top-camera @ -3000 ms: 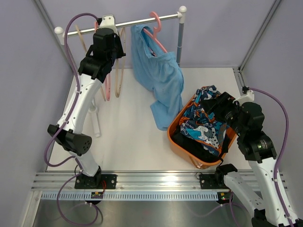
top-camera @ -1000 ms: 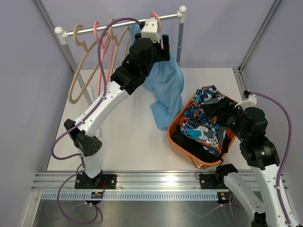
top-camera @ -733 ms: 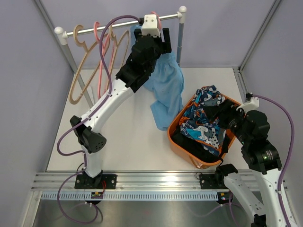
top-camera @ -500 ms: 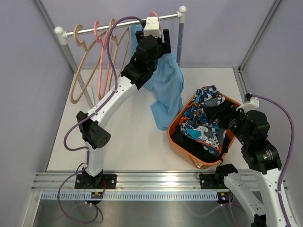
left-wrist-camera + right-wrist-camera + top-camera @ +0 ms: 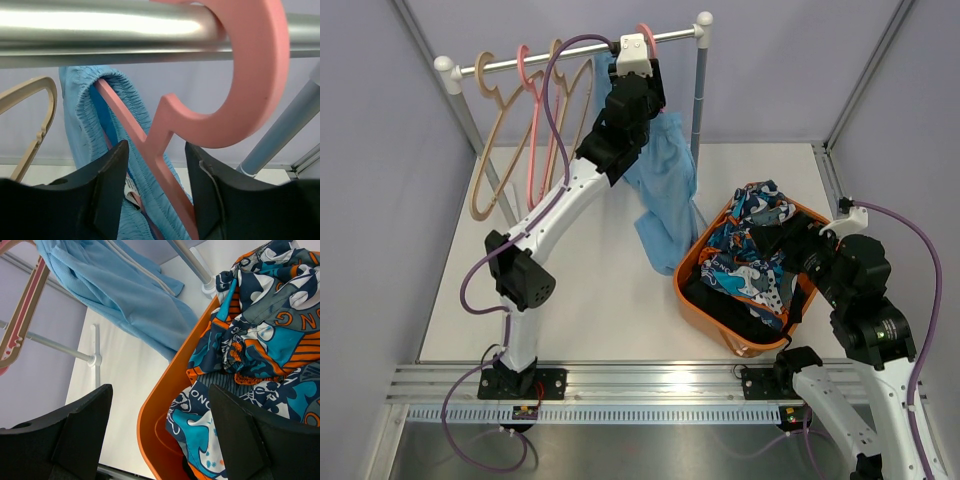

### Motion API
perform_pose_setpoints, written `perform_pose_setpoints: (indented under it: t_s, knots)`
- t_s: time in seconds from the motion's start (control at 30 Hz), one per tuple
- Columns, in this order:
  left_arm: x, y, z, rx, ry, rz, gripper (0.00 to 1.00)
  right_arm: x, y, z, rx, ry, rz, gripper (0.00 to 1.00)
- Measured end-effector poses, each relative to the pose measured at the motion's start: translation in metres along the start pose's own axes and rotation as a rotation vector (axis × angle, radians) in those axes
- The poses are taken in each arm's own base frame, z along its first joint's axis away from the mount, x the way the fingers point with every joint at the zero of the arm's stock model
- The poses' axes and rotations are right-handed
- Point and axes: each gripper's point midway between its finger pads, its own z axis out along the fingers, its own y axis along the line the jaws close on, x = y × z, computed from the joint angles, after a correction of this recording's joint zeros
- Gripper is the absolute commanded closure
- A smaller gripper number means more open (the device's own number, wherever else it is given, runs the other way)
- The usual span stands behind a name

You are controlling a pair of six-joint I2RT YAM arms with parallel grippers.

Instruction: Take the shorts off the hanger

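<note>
- Top view: left arm (image 5: 570,190) is stretched up to the rail (image 5: 500,66), with its wrist against the pink hanger (image 5: 648,32) near the rail's right end.
- The light blue shorts (image 5: 665,190) hang from that hanger. Their lower hem droops close to the orange basket (image 5: 688,285).
- Count: four hangers on the rail, three bare (beige, pink, beige) and one loaded.
- Count: one basket, holding the patterned shorts (image 5: 745,250) over dark fabric (image 5: 740,320). How many pairs the dark layer holds, cannot tell.
- Left wrist view: left gripper (image 5: 156,165) has its fingers set moderately apart, straddling the hanger's neck just under the hook. There is a gap on each side and nothing is pinched.
- The elastic waistband (image 5: 125,100) is threaded over the hanger's sloping arm.
- Right wrist view: right gripper (image 5: 159,390) is spread wide and carries nothing, hovering over the basket's near side.
- Risk: closing on the neck and pulling would likely lift the hook off the rail, bringing hanger and shorts away together.
- Risk: dragging the cloth sideways could snag the gathered waistband on the hanger's shoulder and tug the light rack.
- Risk: once freed, the shorts could drop outside the basket, since only the hem is near its rim.
</note>
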Motion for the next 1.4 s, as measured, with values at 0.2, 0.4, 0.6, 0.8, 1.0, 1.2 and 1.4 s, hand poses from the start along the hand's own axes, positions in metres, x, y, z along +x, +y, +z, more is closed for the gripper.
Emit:
perform_pose_setpoints:
  t_s: [0.2, 0.4, 0.6, 0.8, 1.0, 1.2, 1.4]
  knots:
    - [0.001, 0.003, 0.003, 0.011, 0.008, -0.008, 0.71, 0.0, 0.0, 0.0, -0.001, -0.001, 0.0, 0.14]
    - [-0.004, 0.012, -0.001, 0.007, 0.026, 0.008, 0.81, 0.0, 0.0, -0.001, -0.003, -0.002, 0.0, 0.14]
    - [-0.006, 0.015, -0.006, 0.015, 0.043, 0.042, 0.96, -0.001, 0.001, -0.003, -0.008, -0.009, -0.001, 0.14]
    - [-0.006, 0.013, -0.01, 0.05, 0.06, 0.083, 1.0, -0.001, 0.001, -0.004, -0.009, -0.011, -0.001, 0.14]
    - [-0.012, 0.013, -0.017, 0.085, 0.071, 0.124, 1.0, -0.001, 0.001, -0.004, -0.009, -0.011, -0.003, 0.13]
    - [-0.037, 0.016, -0.032, 0.109, 0.05, 0.135, 1.0, -0.001, 0.001, -0.003, -0.008, -0.009, -0.006, 0.12]
    - [-0.05, 0.016, -0.048, 0.156, 0.064, 0.144, 1.0, 0.001, -0.001, 0.002, 0.002, 0.004, -0.004, 0.12]
